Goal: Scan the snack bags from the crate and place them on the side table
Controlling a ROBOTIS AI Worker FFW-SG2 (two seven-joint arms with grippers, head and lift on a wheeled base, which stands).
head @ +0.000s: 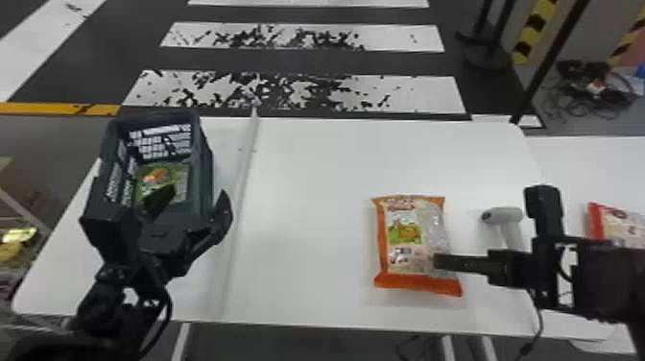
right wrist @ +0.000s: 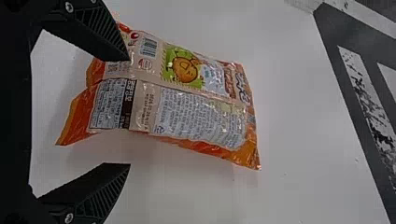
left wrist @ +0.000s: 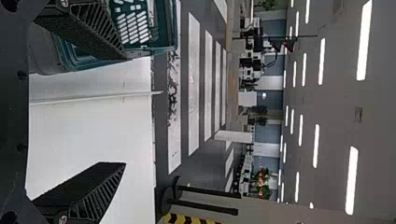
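My left gripper (head: 193, 205) is open at the near end of the dark green crate (head: 205, 165), one finger over its inside and the other outside its right wall. A green snack bag (head: 178, 180) lies in the crate. In the left wrist view, the left gripper (left wrist: 124, 111) has nothing between its fingers. My right gripper (head: 446, 263) is over the lower right part of an orange snack bag (head: 403, 240) lying on the table. In the right wrist view, the right gripper (right wrist: 129, 112) is open, one finger overlapping the orange bag (right wrist: 187, 112), the other beside it.
A white handheld scanner (head: 509, 216) is right of the orange bag, close to the right arm. On the side table (head: 571, 163) at the right lies a red-edged bag (head: 619, 223), partly behind the arm. A raised strip (head: 242, 187) crosses the main table right of the crate.
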